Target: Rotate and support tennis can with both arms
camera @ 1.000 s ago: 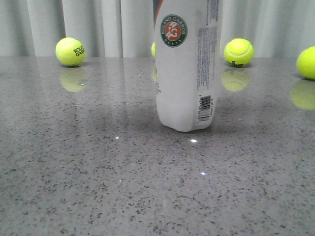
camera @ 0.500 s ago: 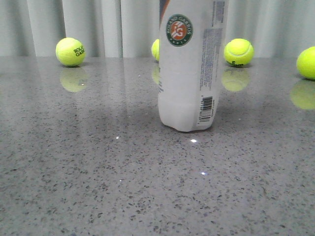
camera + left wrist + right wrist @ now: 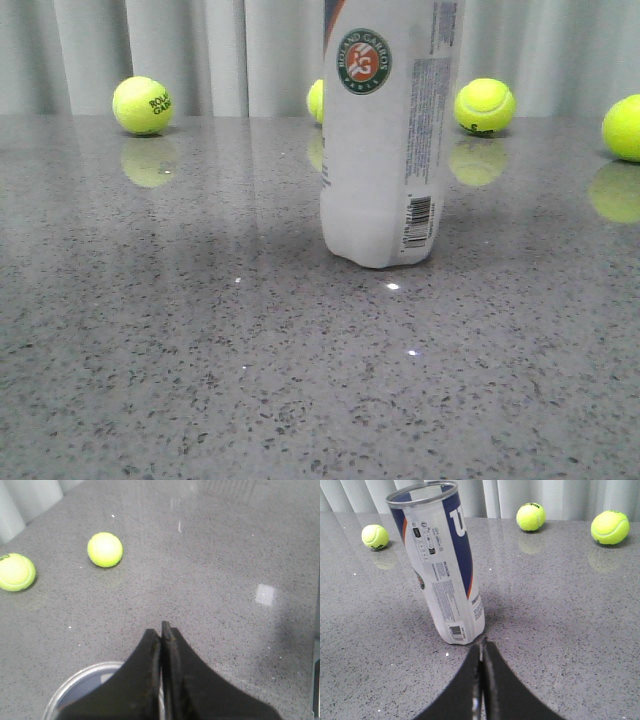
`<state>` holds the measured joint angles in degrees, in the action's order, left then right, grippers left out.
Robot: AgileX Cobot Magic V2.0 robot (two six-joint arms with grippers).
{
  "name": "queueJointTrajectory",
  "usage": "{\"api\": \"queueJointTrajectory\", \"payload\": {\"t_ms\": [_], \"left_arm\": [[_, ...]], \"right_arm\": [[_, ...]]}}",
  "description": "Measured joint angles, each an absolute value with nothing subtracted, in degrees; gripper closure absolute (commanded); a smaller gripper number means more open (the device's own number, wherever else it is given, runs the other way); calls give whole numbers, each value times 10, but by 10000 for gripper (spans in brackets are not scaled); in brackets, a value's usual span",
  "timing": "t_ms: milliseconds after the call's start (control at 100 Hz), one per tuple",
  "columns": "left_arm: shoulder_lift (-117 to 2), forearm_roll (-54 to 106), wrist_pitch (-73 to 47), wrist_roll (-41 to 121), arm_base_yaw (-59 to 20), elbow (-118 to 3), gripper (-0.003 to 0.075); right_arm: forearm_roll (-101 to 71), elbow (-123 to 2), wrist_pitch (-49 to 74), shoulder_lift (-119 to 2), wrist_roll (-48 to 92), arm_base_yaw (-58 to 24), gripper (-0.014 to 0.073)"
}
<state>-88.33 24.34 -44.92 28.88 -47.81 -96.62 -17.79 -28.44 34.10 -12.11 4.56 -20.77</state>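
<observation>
We see the can [image 3: 385,140], a smooth white cylinder with a round green-orange logo, standing upright on the speckled grey table [image 3: 200,350]; its metal rim [image 3: 82,680] lies under our left gripper [image 3: 161,630]. Both wedge-shaped grippers are pressed together, holding nothing; the right gripper [image 3: 482,647] is held high above the table. Fuzzy yellow-green balls [image 3: 143,105] rest well apart by the curtain [image 3: 200,50].
</observation>
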Motion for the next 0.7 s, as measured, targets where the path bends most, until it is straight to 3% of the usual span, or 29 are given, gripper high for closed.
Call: {"api": "queueJointTrajectory", "payload": {"t_ms": [540, 700], "left_arm": [[-682, 248, -278, 292, -478, -673, 739], [-647, 236, -260, 293, -440, -611, 739]], "right_arm": [[-178, -284, 341, -121, 46, -208, 663], [-178, -284, 341, -121, 46, -208, 663]]}}
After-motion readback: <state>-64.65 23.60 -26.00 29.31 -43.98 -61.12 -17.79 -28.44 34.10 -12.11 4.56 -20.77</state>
